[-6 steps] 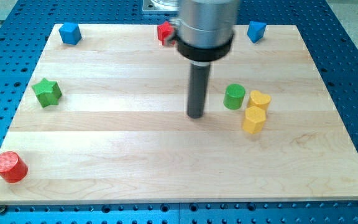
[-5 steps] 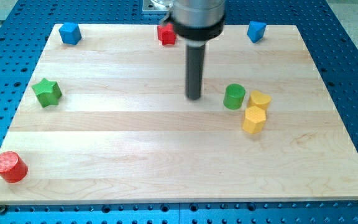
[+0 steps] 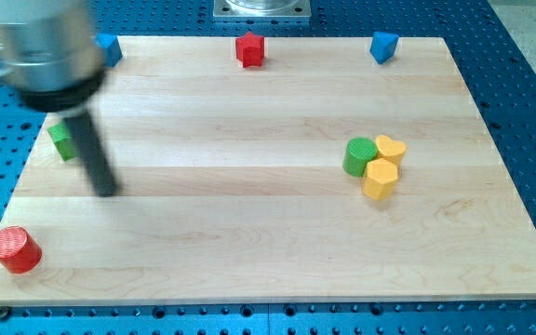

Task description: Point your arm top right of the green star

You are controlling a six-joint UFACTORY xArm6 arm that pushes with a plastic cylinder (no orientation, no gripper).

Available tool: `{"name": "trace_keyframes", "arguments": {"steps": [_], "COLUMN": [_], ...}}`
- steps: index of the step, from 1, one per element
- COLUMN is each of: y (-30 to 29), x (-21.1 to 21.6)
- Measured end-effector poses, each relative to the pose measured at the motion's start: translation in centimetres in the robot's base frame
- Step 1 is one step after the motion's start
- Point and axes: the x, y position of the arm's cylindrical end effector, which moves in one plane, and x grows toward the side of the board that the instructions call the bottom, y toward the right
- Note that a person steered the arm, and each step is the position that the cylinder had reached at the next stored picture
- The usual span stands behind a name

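The green star (image 3: 60, 140) lies near the board's left edge, mostly hidden behind my rod. My tip (image 3: 106, 193) is sweeping low over the board just to the right of and below the star. The rod and arm body are blurred with motion at the view's upper left.
A green cylinder (image 3: 359, 156) touches a yellow heart (image 3: 391, 148) and a yellow hexagon (image 3: 380, 179) at the right. A red cylinder (image 3: 15, 249) sits at the bottom left. A red block (image 3: 249, 48) and two blue blocks (image 3: 383, 45) (image 3: 110, 46) line the top edge.
My tip has swept from the board's middle far to the left, now beside the green star. The green cylinder now sits against the yellow blocks.
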Motion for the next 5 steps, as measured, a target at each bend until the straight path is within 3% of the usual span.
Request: {"name": "trace_keyframes", "arguments": {"steps": [1, 2, 3, 4, 5], "y": [-6.8, -6.5, -2.5, 2.7, 0.4], "x": [-1.8, -7.8, -9.6, -6.3, -7.4]}}
